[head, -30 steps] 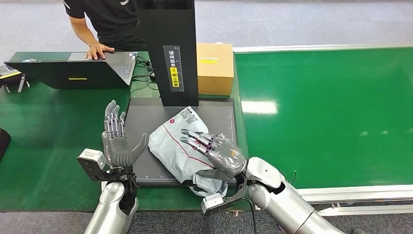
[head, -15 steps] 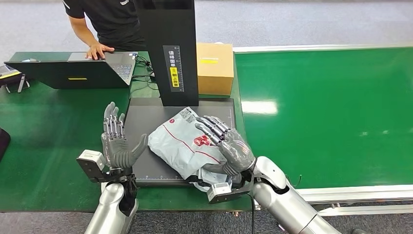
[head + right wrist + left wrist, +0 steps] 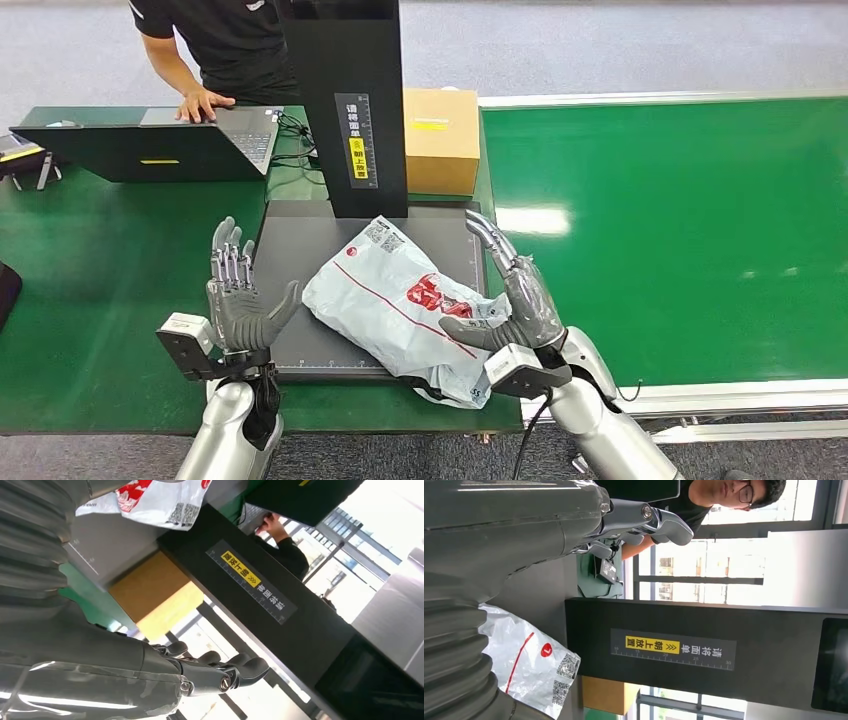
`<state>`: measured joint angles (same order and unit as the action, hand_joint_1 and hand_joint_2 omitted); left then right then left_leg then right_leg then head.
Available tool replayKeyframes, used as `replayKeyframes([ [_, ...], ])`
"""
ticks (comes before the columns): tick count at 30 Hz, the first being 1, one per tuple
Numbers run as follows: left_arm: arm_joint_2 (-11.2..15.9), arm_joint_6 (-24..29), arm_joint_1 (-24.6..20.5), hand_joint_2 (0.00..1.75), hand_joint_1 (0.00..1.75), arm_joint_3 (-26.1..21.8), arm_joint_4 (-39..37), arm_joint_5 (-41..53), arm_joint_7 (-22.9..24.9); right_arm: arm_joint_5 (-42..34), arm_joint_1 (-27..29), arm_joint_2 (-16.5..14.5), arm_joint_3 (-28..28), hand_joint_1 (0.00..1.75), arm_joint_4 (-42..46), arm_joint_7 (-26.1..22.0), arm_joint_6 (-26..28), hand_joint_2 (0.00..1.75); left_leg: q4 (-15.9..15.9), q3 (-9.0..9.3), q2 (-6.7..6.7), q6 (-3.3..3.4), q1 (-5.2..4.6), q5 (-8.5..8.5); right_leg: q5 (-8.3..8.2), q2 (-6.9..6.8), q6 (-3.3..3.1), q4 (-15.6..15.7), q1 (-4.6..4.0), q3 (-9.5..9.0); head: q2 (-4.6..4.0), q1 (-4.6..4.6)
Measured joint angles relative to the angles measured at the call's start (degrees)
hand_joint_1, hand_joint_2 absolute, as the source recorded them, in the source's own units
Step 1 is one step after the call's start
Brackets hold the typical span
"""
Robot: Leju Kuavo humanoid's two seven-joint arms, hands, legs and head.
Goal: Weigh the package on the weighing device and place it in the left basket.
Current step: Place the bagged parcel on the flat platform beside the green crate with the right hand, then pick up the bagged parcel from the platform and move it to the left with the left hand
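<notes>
A grey plastic package (image 3: 400, 300) with red print lies across the dark weighing platform (image 3: 290, 255), its near end hanging over the front edge. The same package (image 3: 526, 662) shows in the left wrist view and again as the package (image 3: 155, 500) in the right wrist view. My right hand (image 3: 515, 295) stands upright at the package's right side, fingers straight and apart, thumb touching the bag. My left hand (image 3: 238, 295) stands upright off the package's left side, fingers spread, holding nothing.
The scale's black upright column (image 3: 352, 105) rises behind the platform. A cardboard box (image 3: 440, 138) stands to its right. A person (image 3: 215, 40) rests a hand on a laptop (image 3: 150, 140) at the far left. A green conveyor belt (image 3: 680, 220) runs along the right.
My right hand has lifted off the top of the package and swung to its right side, now upright. The package's red print is uncovered. The left hand has barely moved.
</notes>
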<state>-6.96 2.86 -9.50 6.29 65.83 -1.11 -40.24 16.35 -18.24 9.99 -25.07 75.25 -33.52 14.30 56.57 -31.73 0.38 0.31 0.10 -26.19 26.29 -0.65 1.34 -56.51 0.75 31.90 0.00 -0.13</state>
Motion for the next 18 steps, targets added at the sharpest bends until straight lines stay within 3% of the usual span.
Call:
replayKeyframes([
  [4, 0.04, -0.14, -0.01, 1.75, 0.00, 0.00, 0.00, 0.21, 0.00, 0.18, 0.87, 0.11, 2.39, 0.00, 1.55, 3.60, -5.29, 1.75, 0.00, 0.01, 0.00, 0.00, 0.00, 0.00, -0.01, 0.00, 0.00, 0.00, 0.00, 0.00, 0.00, -0.01],
  [7, 0.07, -0.60, -0.02, 1.75, 0.00, -0.03, -0.01, 0.64, 0.00, 3.74, 1.01, 0.72, 3.31, 0.00, 1.69, 8.57, -11.07, 1.75, 0.01, 0.01, 0.00, 0.00, 0.00, 0.00, -0.01, 0.00, 0.00, 0.00, 0.00, -0.01, 0.00, -0.01],
  [10, 0.09, -0.88, 0.01, 1.75, 0.00, -0.12, -0.01, 1.17, 0.00, 7.53, 1.47, 1.26, 4.14, 0.00, 1.57, 9.99, -14.85, 1.75, 0.01, 0.00, 0.00, 0.00, 0.00, 0.00, -0.01, 0.00, 0.00, 0.00, 0.00, -0.01, 0.00, 0.00],
  [14, 0.08, -1.18, 0.54, 1.75, 0.00, -0.34, 0.26, 1.67, 0.00, 8.21, 3.35, 0.67, 6.26, 0.00, 3.20, 7.54, -12.38, 1.75, 0.00, -0.01, 0.00, 0.00, 0.00, 0.00, 0.00, 0.00, -0.01, 0.00, 0.00, 0.00, 0.00, 0.01],
  [18, 0.07, -2.12, 1.47, 1.75, 0.00, -0.50, 0.76, 2.83, 0.00, 3.37, 6.04, -1.51, 10.27, 0.00, 7.42, 5.70, -7.63, 1.75, -0.02, -0.01, 0.00, 0.00, 0.00, 0.00, 0.01, 0.00, -0.02, 0.00, 0.00, 0.02, 0.00, -0.01],
])
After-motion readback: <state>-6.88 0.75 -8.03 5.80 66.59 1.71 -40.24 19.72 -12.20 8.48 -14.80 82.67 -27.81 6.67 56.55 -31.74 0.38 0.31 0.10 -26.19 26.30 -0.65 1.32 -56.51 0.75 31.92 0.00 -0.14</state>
